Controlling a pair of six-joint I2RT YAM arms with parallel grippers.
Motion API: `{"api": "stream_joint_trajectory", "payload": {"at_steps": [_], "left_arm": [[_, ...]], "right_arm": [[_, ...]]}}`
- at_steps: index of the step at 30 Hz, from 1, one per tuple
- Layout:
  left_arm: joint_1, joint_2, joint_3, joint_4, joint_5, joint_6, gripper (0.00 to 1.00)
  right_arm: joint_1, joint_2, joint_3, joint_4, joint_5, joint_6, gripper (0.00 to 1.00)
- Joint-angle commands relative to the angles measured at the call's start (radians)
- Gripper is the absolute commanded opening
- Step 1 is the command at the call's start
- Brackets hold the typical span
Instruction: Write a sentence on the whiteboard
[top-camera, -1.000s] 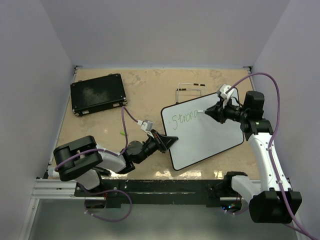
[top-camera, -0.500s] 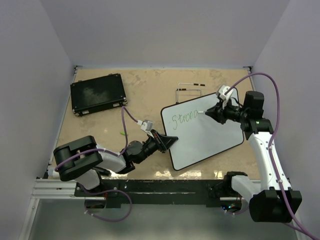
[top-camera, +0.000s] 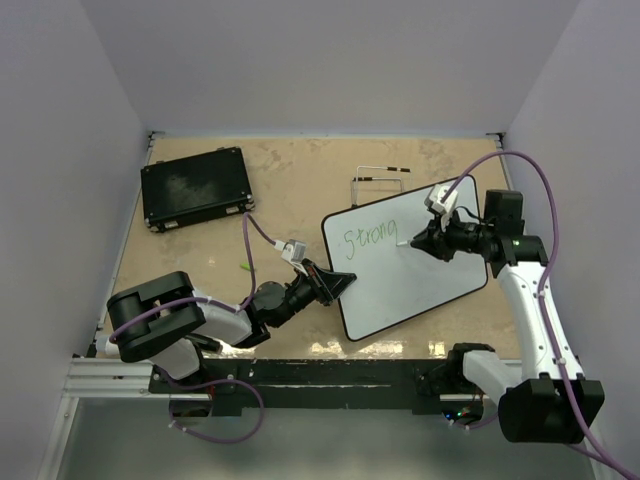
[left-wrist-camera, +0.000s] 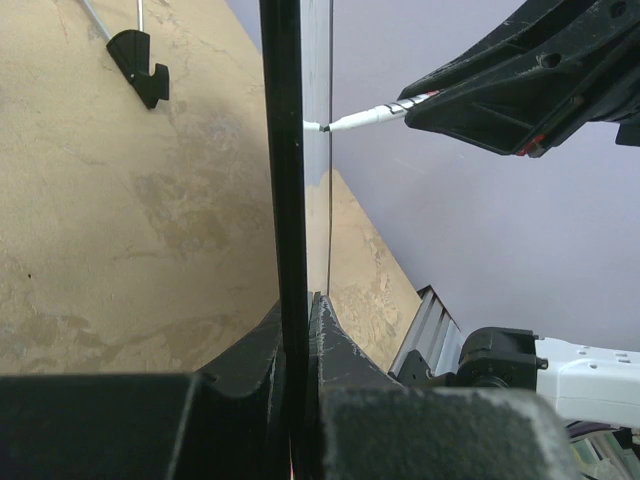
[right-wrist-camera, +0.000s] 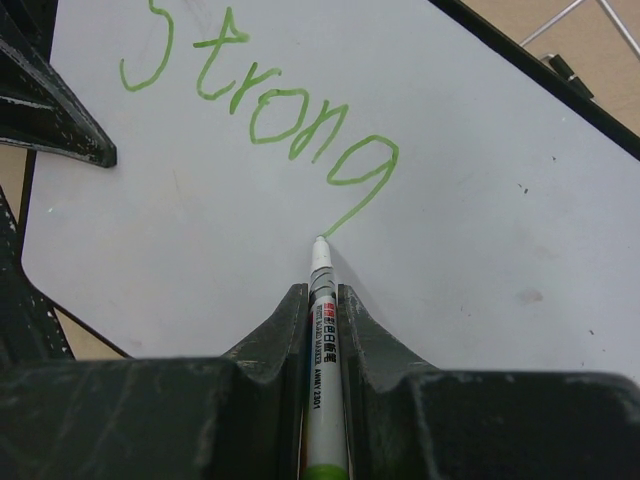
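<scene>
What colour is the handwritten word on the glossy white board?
Green handwritten word, clearest in right wrist view.

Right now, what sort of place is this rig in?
Probably a robot test cell: plain lilac walls box in a tan tabletop, left arm and right arm bolted to a rail at its near edge.

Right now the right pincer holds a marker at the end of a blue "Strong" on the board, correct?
No: the right pincer holds the marker at the end of a green "Strong" on the whiteboard, as the right wrist view shows.
</scene>
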Motion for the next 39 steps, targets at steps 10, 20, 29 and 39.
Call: {"api": "stream_joint_trajectory", "payload": {"at_steps": [10,20,29,39], "left_arm": [[-0.007,0.014,0.01,0.01,0.051,0.124,0.0],[-0.007,-0.007,-0.001,-0.004,0.045,0.127,0.0],[-0.007,-0.013,-0.015,0.007,0.045,0.127,0.0],[-0.007,-0.044,-0.029,-0.004,0.042,0.138,0.0]], "right_arm": [[0.071,0.041,0.055,-0.004,-0.042,0.02,0.0],[0.037,-0.023,0.113,0.118,0.057,0.143,0.0],[-0.006,-0.086,0.147,0.058,0.066,0.126,0.0],[-0.08,-0.063,0.118,0.153,0.015,0.178,0.0]]}}
